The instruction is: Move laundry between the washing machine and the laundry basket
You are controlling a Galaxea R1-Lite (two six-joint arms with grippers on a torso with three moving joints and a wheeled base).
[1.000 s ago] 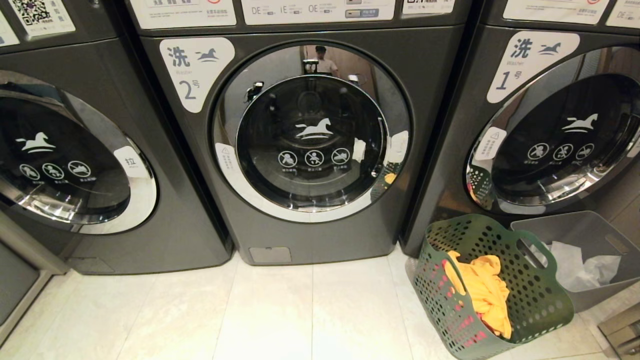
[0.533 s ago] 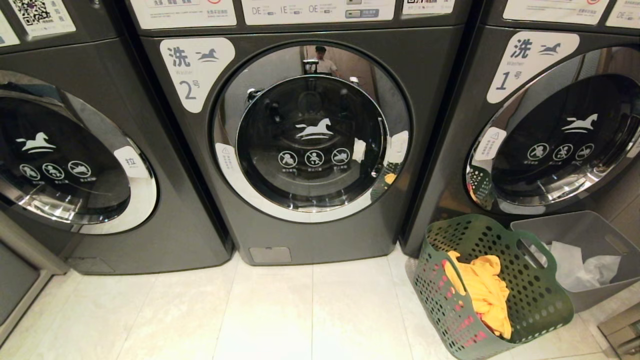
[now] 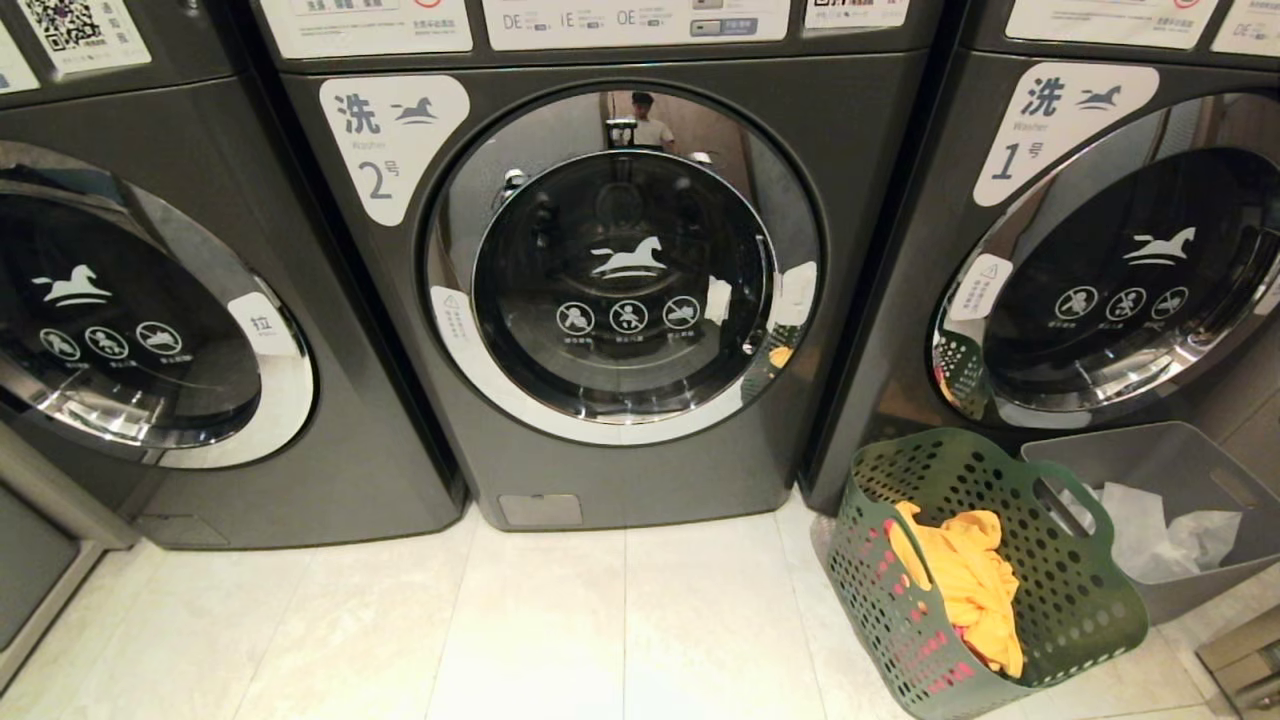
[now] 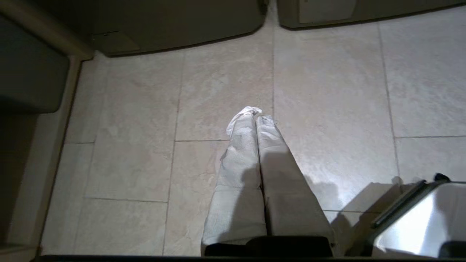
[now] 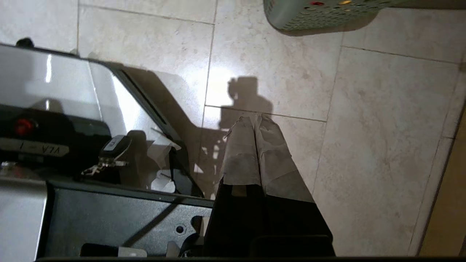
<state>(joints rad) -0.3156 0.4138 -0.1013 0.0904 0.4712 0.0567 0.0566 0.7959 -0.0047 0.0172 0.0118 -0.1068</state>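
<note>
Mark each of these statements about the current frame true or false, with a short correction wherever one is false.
1. The door of the washing machine marked 2 stands open. False: it is closed.
2. A yellow-orange garment lies in the green laundry basket. True.
3. The left pincer holds a red garment. False: it is shut on nothing, above bare floor tiles.
4. The right pincer is shut and empty. True.
5. The grey bin holds the yellow-orange garment. False: it holds a white cloth.
</note>
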